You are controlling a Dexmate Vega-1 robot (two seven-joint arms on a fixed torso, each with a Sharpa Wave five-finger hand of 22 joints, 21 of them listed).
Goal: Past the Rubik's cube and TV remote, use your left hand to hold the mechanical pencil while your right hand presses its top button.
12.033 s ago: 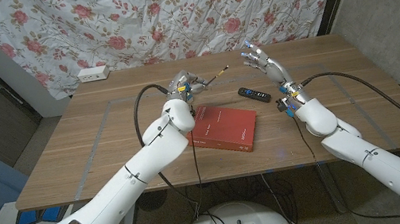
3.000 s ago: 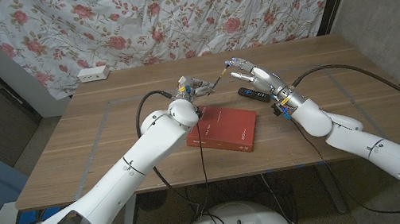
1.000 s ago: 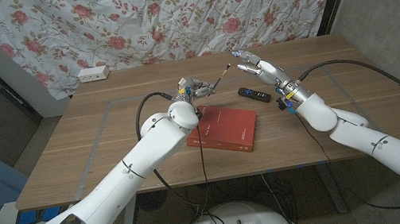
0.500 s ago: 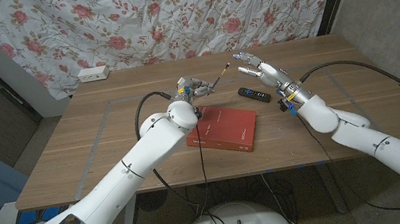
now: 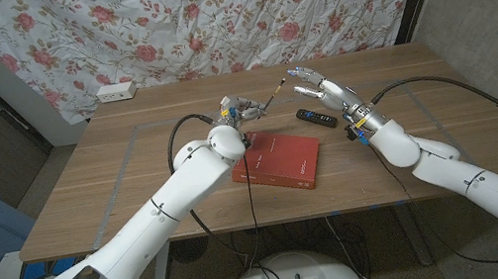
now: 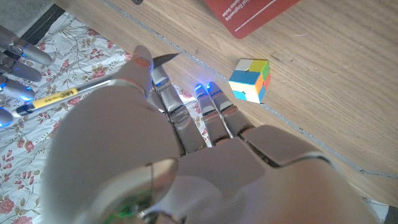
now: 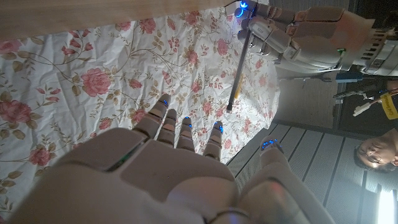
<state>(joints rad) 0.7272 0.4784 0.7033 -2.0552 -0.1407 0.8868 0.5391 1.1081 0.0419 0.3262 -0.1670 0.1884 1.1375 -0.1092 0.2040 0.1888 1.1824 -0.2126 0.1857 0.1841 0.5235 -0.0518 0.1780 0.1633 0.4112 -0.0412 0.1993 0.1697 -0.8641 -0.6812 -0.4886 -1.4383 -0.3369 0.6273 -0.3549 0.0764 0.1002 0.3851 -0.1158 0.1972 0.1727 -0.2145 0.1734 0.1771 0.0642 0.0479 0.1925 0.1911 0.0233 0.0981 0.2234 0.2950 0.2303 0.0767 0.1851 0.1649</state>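
Left hand [image 5: 233, 111] grips the mechanical pencil [image 5: 269, 98] above the surface [image 5: 115, 181]; right hand [image 5: 318, 83] hovers open beside its tip.

In the head view the pencil slants up and away from the left hand's closed fingers toward the right hand, whose fingers [image 7: 163, 120] are spread and hold nothing, close to the pencil's raised end but apart from it. The TV remote [image 5: 317, 118] lies on the wood just under the right hand, beside a red book [image 5: 277, 159]. The left wrist view shows the Rubik's cube [image 6: 249, 79] on the surface near the book's corner.
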